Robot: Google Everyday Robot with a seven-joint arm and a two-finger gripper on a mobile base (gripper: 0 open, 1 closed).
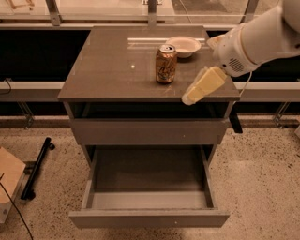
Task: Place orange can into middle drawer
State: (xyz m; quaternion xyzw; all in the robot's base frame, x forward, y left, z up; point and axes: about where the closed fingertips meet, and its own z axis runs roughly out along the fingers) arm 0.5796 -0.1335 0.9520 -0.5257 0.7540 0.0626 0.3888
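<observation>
One orange can point(166, 65) stands upright on the table point(108, 70). One middle drawer point(149, 187) stands pulled open below. One white bowl point(183, 46) sits behind the can. The arm enters from the right. The hand point(188, 98) angles down-left over the table's front right edge, near the can's right side and apart from it. It is open.

Speckled floor point(262, 164) surrounds a grey cabinet point(108, 70); bright windows point(103, 7) run along the far side. The gripper point(187, 99) hangs above the cabinet's near right edge.
</observation>
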